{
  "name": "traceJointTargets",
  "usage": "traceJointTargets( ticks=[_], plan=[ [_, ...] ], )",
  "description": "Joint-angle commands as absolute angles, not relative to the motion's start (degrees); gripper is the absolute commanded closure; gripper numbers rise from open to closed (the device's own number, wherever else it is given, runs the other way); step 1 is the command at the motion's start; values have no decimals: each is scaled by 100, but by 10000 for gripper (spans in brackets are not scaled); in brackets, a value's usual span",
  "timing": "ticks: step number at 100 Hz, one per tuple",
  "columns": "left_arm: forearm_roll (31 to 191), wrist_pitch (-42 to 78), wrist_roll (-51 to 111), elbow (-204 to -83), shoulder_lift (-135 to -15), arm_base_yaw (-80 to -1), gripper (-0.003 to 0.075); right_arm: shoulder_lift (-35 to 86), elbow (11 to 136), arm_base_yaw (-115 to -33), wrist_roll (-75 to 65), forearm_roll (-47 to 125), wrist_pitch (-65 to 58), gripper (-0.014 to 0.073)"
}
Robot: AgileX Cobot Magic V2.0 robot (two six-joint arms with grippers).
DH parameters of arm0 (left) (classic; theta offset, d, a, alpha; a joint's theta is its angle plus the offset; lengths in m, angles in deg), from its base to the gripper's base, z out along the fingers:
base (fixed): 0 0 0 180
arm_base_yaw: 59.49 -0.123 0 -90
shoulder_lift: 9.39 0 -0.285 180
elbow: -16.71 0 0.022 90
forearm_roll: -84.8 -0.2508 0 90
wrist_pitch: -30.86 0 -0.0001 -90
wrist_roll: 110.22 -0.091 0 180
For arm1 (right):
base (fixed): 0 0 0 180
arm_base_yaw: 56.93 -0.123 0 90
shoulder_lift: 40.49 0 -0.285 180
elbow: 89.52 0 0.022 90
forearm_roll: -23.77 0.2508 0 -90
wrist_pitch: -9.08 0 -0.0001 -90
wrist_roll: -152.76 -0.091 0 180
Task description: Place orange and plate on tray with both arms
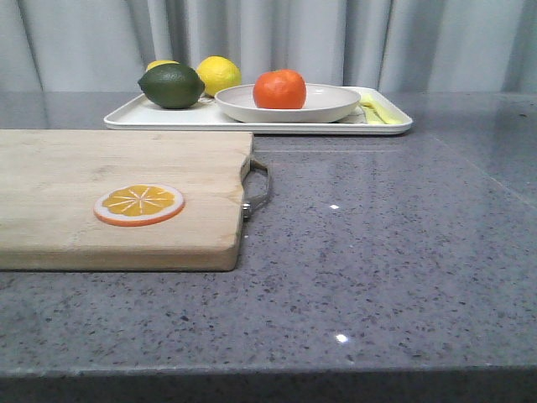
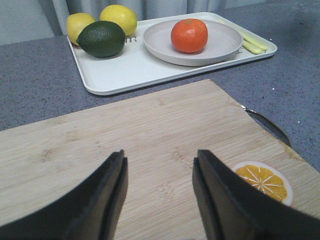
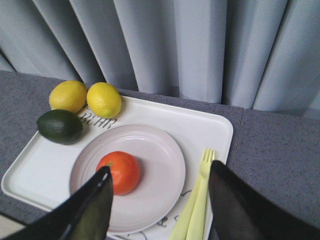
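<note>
Orange (image 1: 279, 89) sits on plate (image 1: 323, 110), plate on tray (image 1: 168, 117). Left fingers (image 2: 112, 192) and right fingers (image 3: 97, 202) spread apart, holding nothing.

Orange (image 1: 279, 89) on beige plate (image 1: 323, 110), both on white tray (image 1: 168, 118).

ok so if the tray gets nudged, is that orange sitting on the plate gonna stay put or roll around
It would probably roll a little. The orange is round and sits loose on the smooth, shallow plate, near its middle. The raised rim should likely catch it, so it seems unlikely to leave the plate on a gentle nudge. The plate itself may also slide on the glossy tray.
</note>
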State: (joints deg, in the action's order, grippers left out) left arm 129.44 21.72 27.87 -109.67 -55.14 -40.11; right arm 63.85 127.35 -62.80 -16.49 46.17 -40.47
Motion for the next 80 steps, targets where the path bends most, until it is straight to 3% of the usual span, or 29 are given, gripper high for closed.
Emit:
traceJointTargets(
  ticks=[1,18,80],
  plan=[
    [13034,2496,2836,-11117,-5501,-4036,426,5622,12333,-6273,-1438,4712,-3865,158],
    [13034,2496,2836,-11117,-5501,-4036,426,4474,11014,-6273,-1222,4712,-3829,158],
    [13034,2496,2836,-11117,-5501,-4036,426,-182,6052,-6273,-822,4632,-1948,158]
  ],
)
